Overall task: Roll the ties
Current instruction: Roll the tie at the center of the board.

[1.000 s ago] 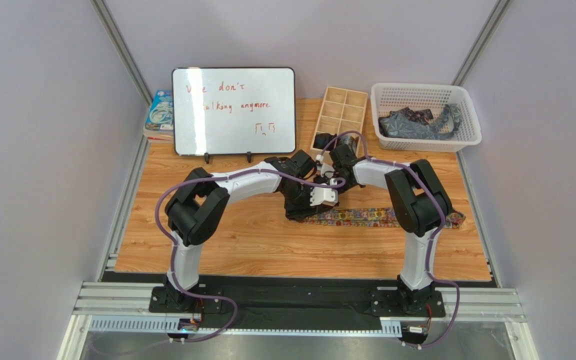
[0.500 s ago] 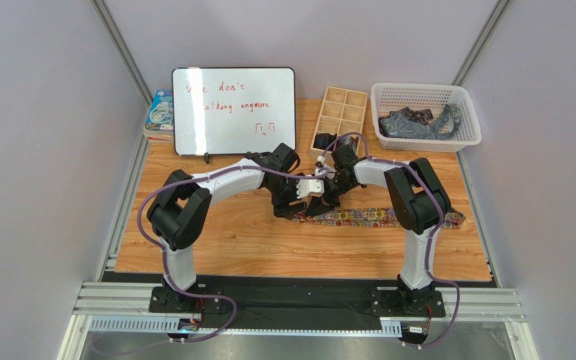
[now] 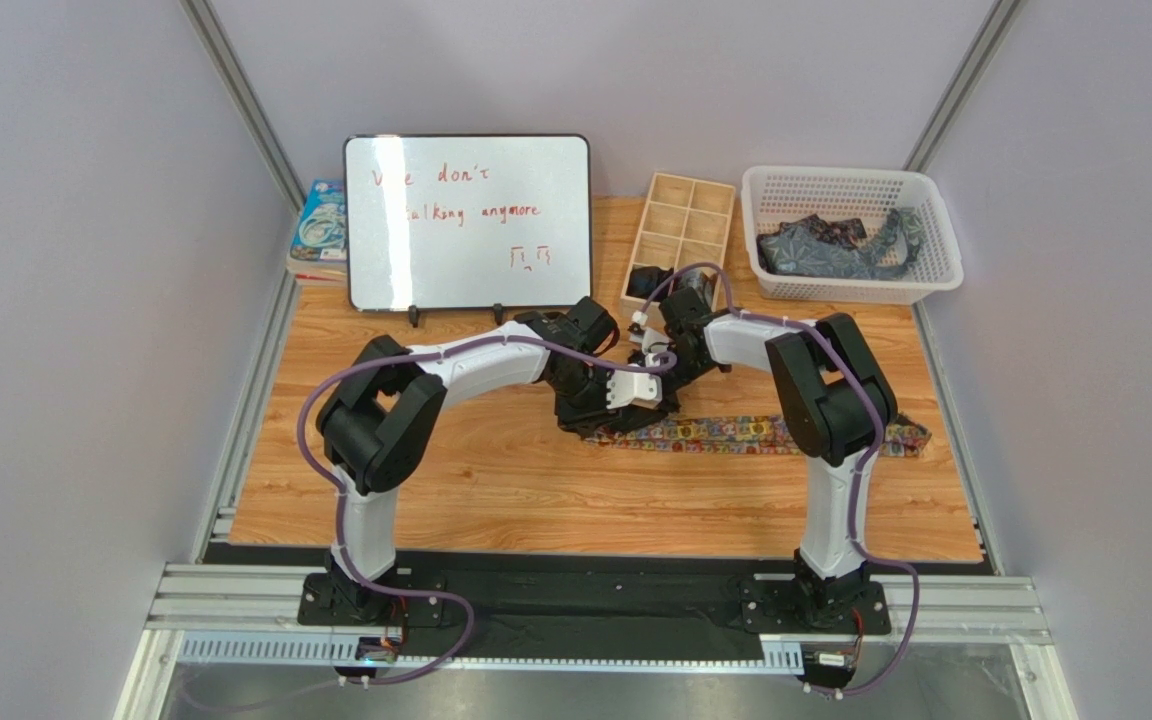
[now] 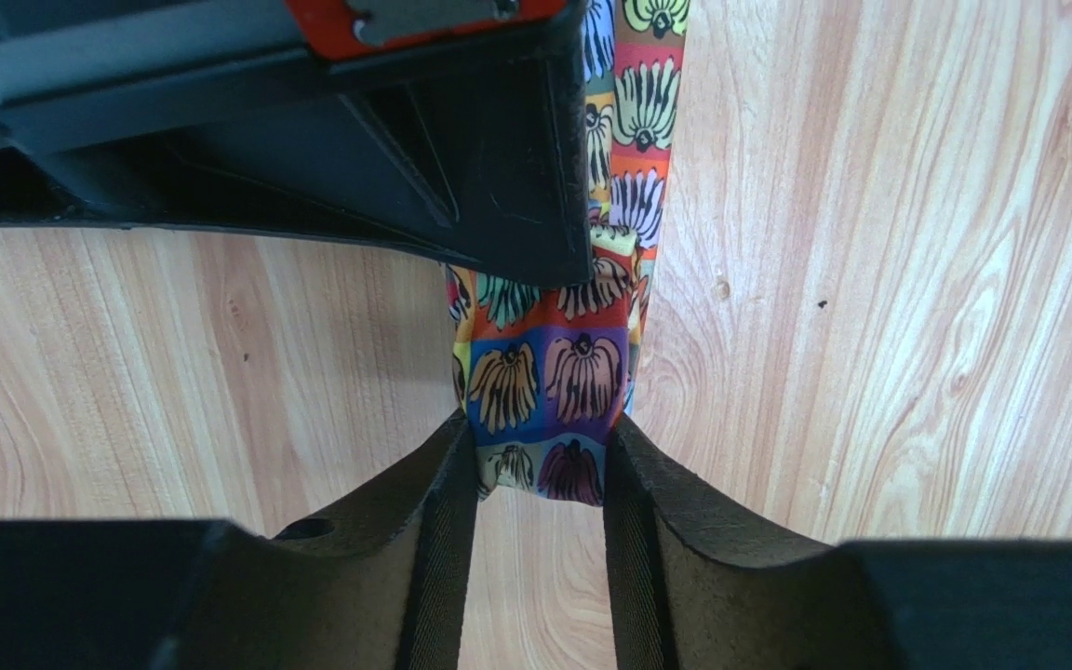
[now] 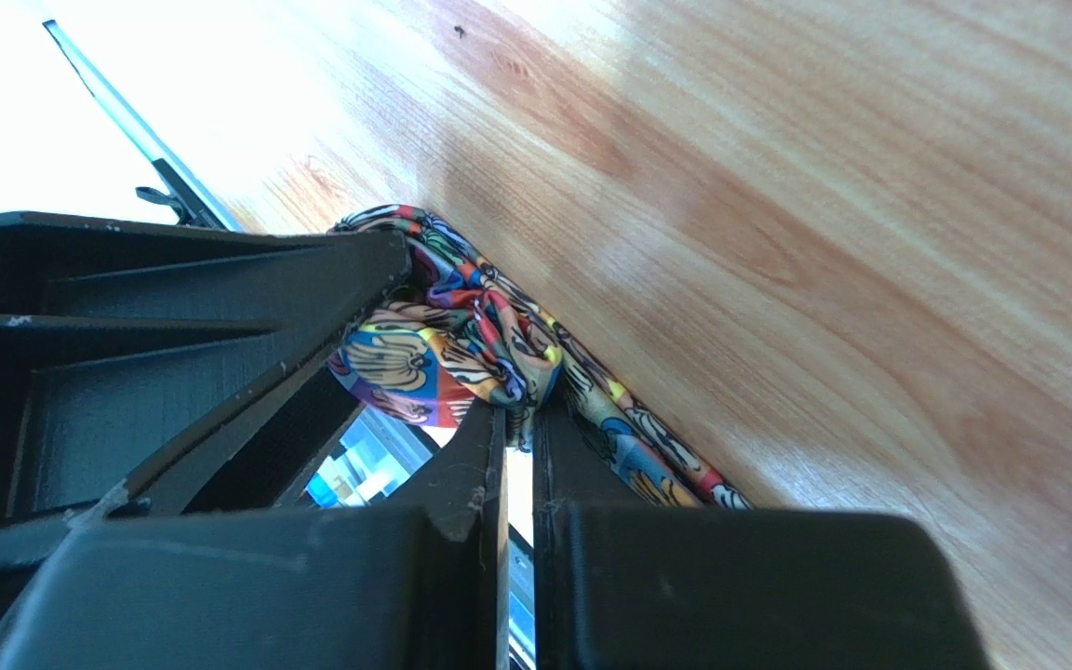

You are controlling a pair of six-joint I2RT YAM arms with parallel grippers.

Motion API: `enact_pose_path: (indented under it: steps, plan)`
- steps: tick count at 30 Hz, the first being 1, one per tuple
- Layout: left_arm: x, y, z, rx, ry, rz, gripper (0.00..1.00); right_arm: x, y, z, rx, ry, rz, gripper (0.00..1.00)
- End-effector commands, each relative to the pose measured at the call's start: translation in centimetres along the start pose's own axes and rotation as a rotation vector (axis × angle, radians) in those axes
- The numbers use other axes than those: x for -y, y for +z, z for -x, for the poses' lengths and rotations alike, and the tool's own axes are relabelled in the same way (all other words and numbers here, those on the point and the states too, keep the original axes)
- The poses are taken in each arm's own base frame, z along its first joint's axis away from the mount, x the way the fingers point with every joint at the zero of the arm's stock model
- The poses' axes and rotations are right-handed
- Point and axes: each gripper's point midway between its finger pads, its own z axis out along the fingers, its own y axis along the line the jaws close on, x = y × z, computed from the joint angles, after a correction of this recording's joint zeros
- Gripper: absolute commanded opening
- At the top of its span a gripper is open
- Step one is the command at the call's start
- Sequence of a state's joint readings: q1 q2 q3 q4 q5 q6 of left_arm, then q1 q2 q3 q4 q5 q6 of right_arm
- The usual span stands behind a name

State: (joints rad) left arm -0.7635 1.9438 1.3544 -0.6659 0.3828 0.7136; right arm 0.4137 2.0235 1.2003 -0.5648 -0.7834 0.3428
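Note:
A multicoloured tie (image 3: 755,435) lies flat along the wooden table, running right from where both grippers meet. In the left wrist view its end (image 4: 556,370) sits between my left gripper's (image 4: 542,458) fingers, touching both pads. My right gripper (image 5: 514,419) is shut on a bunched, partly rolled bit of the same tie (image 5: 451,349). From above, the left gripper (image 3: 608,408) and right gripper (image 3: 660,393) crowd together over the tie's left end. Dark ties (image 3: 835,245) lie heaped in the white basket (image 3: 770,188).
A wooden compartment box (image 3: 683,228) stands just behind the grippers, with the basket to its right. A whiteboard (image 3: 468,222) on a stand and a book (image 3: 319,225) sit at the back left. The right arm's upper link (image 3: 826,393) overhangs the tie's middle.
The left arm's elbow swung left and has come partway back to the right. Both grippers have stayed at the tie's left end, and the tie's long part has not moved.

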Motion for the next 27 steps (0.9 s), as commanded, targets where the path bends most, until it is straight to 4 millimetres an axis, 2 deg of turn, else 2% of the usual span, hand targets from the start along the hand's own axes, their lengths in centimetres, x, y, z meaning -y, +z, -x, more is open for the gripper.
enact_pose_path:
  steps: [1, 5, 6, 7, 9, 10, 12, 13, 14, 15, 16, 17, 18, 19, 21, 22, 24, 27]
  plan:
    - [-0.1, -2.3, 4.7, 0.169, 0.035, 0.010, 0.40, 4.6, 1.5, -1.0, -0.021, 0.005, -0.173, 0.00]
    - [0.3, -2.1, 6.8, 0.215, 0.043, -0.009, 0.40, 3.7, 1.5, -0.8, -0.010, 0.007, -0.134, 0.00]
    - [0.2, -1.5, 6.5, 0.196, 0.036, -0.012, 0.42, 3.6, 1.5, -0.8, -0.009, 0.000, -0.133, 0.00]
    - [0.0, -1.5, 6.7, 0.195, 0.013, -0.010, 0.49, 3.5, 1.3, -0.7, -0.002, -0.005, -0.132, 0.00]
    - [-0.6, -1.9, 6.2, 0.184, -0.050, -0.008, 0.56, 3.8, 1.1, -0.8, 0.002, 0.012, -0.139, 0.00]
    - [-0.5, -2.5, 5.8, 0.185, -0.133, -0.027, 0.62, 3.8, 1.1, -0.7, 0.009, 0.015, -0.130, 0.00]
    - [-1.3, -4.8, 4.9, 0.235, -0.261, -0.033, 0.65, 3.9, 1.2, -0.9, 0.011, 0.030, -0.130, 0.00]
    - [-1.3, -5.2, 4.1, 0.244, -0.324, -0.041, 0.68, 3.8, 1.3, -0.7, 0.022, 0.028, -0.123, 0.00]
    - [-1.2, -6.5, 4.2, 0.274, -0.430, -0.036, 0.69, 3.7, 1.3, -0.6, 0.033, 0.029, -0.115, 0.00]
    - [-2.2, -7.4, 3.4, 0.305, -0.506, -0.020, 0.69, 3.6, 1.3, -0.5, 0.040, 0.030, -0.108, 0.00]
    - [-1.9, -7.4, 2.6, 0.304, -0.578, -0.024, 0.70, 3.5, 1.4, -0.3, 0.047, 0.036, -0.101, 0.00]
    - [-2.0, -8.0, 2.4, 0.320, -0.713, -0.027, 0.70, 3.5, 1.6, -0.1, 0.048, 0.037, -0.097, 0.00]
    - [-2.3, -8.2, 2.4, 0.346, -0.772, -0.028, 0.70, 3.6, 1.7, 0.0, 0.049, 0.044, -0.097, 0.00]
    - [-2.3, -8.1, 1.4, 0.349, -0.865, -0.036, 0.71, 3.5, 1.8, 0.3, 0.062, 0.050, -0.093, 0.00]
    - [-2.6, -8.2, 1.7, 0.378, -0.988, -0.029, 0.71, 3.5, 2.1, 0.5, 0.065, 0.064, -0.077, 0.00]
    - [-2.4, -7.8, 1.2, 0.375, -1.028, -0.030, 0.71, 3.4, 2.3, 0.7, 0.067, 0.067, -0.073, 0.00]
    - [-2.6, -7.6, 1.5, 0.405, -1.099, -0.030, 0.72, 3.3, 2.6, 1.0, 0.062, 0.076, -0.063, 0.00]
    - [-2.2, -6.5, 0.9, 0.396, -1.131, -0.048, 0.73, 3.2, 2.7, 1.1, 0.064, 0.068, -0.059, 0.00]
